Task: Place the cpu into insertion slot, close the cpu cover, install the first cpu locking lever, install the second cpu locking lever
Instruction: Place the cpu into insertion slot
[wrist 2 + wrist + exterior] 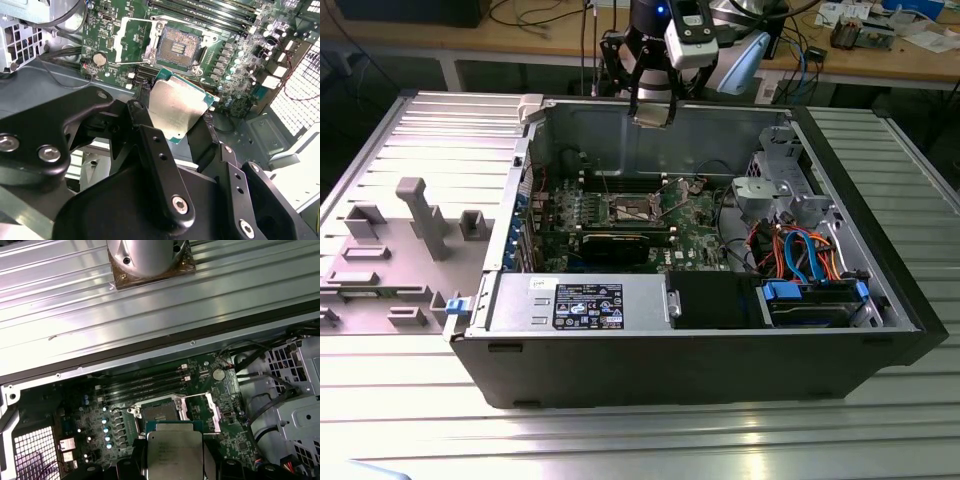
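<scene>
Cpu [175, 107] is the piece in hand. The gripper [171, 116] pinches it by two opposite edges, with a black finger [145, 130] on each side. In the exterior view it hangs well above the slot [633, 208], up by the case's back wall [720, 140], so it is not yet seated.

Taking the exterior view from left to right, with the slot as the mark:
- Well off to the slot's left, outside the case, lies a grey fixture tray [395, 235], which has no part in this step.
- The slot itself sits bare, with its dark centre showing inside a silver rim.
- The cover [214, 412] lies flipped back, touching the slot on its right side, so the way down looks free.
- Farther right of the slot, orange and blue cables [800, 250] bunch together, well apart from it.
- A long black card [620, 243] runs just in front of the slot, nearer the camera.

To my mind, the step in hand is setting the cpu into the slot, and doing it well rests on three things:
- Square the chip's edges to the slot's rim while it is high above, since turning it low down risks scraping the contacts.
- Bring it level over the slot's centre and lower it straight, with no sideways slide. I cannot tell from these views how it is tilted against the slot, so that wants checking first.
- Keep the fingers clear of the raised cover and the rim, and let go only once the chip rests flat inside all four sides of the slot.
</scene>
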You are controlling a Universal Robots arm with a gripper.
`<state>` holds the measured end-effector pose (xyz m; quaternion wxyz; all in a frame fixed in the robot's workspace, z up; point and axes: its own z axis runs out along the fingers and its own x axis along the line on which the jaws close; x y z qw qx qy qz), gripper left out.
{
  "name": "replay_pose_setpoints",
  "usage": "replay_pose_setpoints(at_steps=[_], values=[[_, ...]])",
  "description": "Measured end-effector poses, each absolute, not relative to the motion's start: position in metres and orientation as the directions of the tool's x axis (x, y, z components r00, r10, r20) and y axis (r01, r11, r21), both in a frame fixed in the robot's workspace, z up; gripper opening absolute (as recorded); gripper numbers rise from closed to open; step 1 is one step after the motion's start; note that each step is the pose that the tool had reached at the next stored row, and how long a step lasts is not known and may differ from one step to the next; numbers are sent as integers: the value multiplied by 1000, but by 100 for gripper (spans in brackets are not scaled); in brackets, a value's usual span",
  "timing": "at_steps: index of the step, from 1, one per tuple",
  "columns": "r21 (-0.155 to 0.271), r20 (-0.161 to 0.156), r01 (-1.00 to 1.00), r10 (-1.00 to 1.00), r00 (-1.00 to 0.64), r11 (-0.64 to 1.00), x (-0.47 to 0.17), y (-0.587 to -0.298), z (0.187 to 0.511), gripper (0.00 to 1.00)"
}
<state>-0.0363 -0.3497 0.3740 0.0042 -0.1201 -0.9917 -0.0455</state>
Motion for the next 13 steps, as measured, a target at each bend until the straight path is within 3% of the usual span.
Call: replay_pose_setpoints(at_steps=[13], values=[[89,19,262,262,-965,961,-36,-350,374,55]])
